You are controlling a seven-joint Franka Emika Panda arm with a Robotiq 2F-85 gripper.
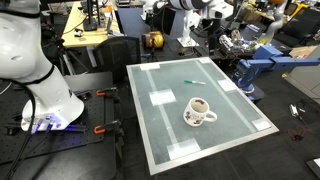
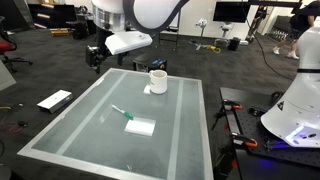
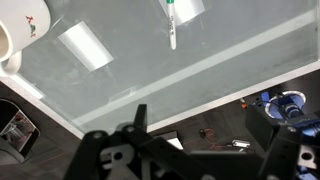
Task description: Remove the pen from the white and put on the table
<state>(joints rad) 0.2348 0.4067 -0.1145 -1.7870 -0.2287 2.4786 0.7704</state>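
Observation:
The thin green pen lies flat on the pale frosted table, apart from the white mug, which stands upright. In an exterior view the pen lies beside a white patch, and the mug stands near the table's far edge. In the wrist view the pen lies on the table, far from my gripper. The gripper's dark fingers are spread apart and hold nothing. In an exterior view the gripper hangs raised beyond the table's far edge. The mug is partly in the wrist view.
A second white robot base stands by the table, and it also shows in an exterior view. A blue machine, a wooden workbench and clutter lie beyond the table. A flat white box lies on the floor.

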